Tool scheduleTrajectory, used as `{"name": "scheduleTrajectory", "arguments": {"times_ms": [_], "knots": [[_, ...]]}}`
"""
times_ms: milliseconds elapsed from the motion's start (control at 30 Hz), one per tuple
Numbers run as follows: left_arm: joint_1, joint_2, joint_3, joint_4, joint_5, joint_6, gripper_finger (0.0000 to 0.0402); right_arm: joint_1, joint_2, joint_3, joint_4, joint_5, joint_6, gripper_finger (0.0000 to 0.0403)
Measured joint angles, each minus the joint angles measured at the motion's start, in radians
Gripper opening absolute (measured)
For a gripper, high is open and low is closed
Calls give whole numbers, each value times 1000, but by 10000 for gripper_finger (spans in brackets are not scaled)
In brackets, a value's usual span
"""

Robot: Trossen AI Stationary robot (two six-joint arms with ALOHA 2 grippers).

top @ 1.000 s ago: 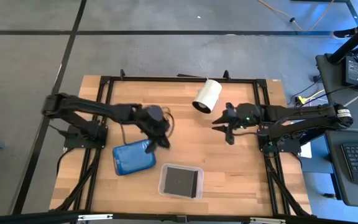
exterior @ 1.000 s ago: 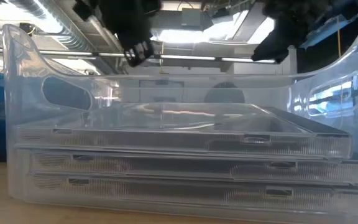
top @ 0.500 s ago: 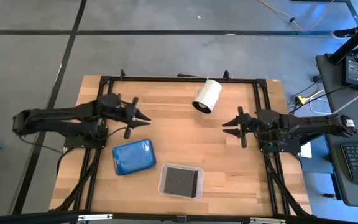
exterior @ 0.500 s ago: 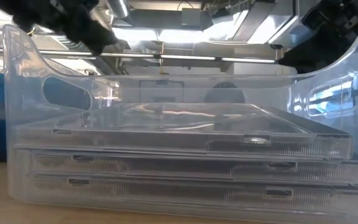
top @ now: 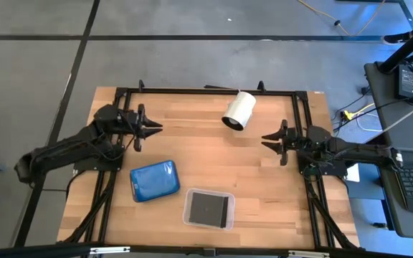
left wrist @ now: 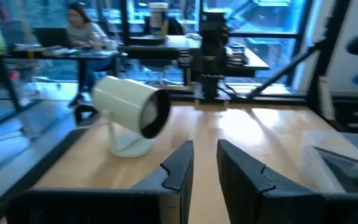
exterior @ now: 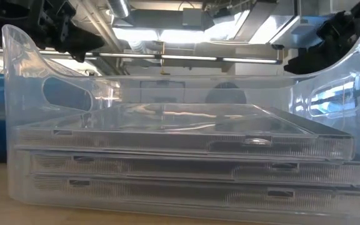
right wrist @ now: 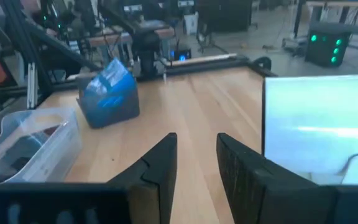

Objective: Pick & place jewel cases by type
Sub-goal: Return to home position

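A rounded tray of translucent blue jewel cases (top: 154, 180) lies near the table's left front, and shows in the right wrist view as the blue cases (right wrist: 107, 93). To its right, a clear tray (top: 209, 208) holds dark jewel cases. In the low view these are a stack of three (exterior: 180, 156). My left gripper (top: 151, 127) hovers level by the left rail, beyond the blue tray. It is open, with nothing between its fingers (left wrist: 205, 168). My right gripper (top: 267, 140) hovers level near the right rail, open and holding nothing (right wrist: 196, 162).
A white cylinder (top: 239, 110) on a stand sits at the far middle of the table, between the two grippers. A black frame rail (top: 206, 91) runs around the tabletop. Bare wood (top: 214, 154) lies between the grippers and the trays. A person sits at a desk (left wrist: 82, 28) in the room beyond.
My left gripper has drawn back from above the blue tray toward the table's far left, swinging round to point level across the table. My right gripper has pulled back toward the right edge and sunk a little. The trays and cases have stayed put.
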Motion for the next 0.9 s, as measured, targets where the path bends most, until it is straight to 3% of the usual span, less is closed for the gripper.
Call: {"name": "scheduleTrajectory", "arguments": {"times_ms": [200, 367, 700, 900], "knots": [[102, -62, -54, 3, 32, -39, 67, -15, -129, -51, 0, 16, 2, 117], [152, -125, -145, 119, 37, -124, 70, -22, -227, -79, -9, 26, 1, 117], [213, -238, -252, 180, 20, -245, 69, -22, -229, -81, 3, 145, 18, 117], [219, -292, -252, 191, 0, -219, 68, -22, -229, -81, 10, 179, 1, 117]]}}
